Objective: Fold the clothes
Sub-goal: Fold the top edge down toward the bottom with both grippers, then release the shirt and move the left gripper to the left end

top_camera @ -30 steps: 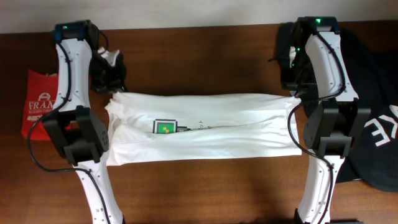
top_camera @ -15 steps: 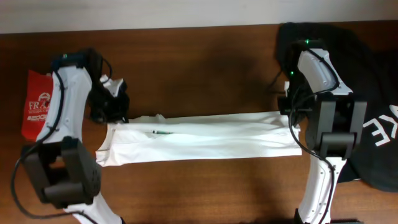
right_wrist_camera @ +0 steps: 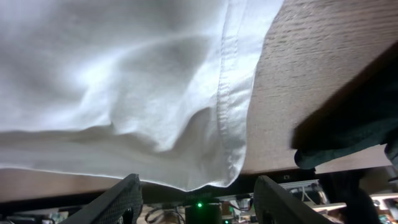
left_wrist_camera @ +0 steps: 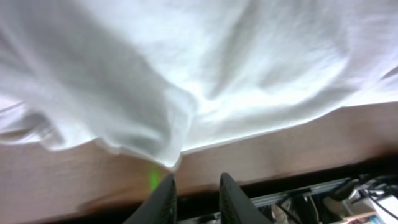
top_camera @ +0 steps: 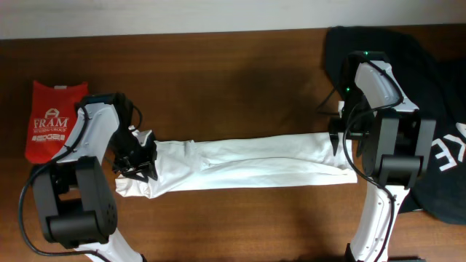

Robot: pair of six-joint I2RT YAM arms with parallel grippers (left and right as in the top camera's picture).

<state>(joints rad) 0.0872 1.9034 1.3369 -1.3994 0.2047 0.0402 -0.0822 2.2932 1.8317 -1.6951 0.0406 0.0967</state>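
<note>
The T-shirt (top_camera: 247,164) is seen stretched long overhead; only wrist views show right hand (right_wrist_camera: 199,186) wide open, left hand (left_wrist_camera: 196,186) barely parted, both empty.

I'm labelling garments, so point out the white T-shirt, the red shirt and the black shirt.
white T-shirt (top_camera: 255,164), overhead view, middle of the folded strip.
red shirt (top_camera: 52,120), overhead view, on its white print.
black shirt (top_camera: 444,80), overhead view, bare fabric right of the right arm.

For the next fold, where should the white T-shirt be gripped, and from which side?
The short ends. The T-shirt lies as one long flat strip, so the left hand and right hand should each pinch an end edge from outside.
</note>
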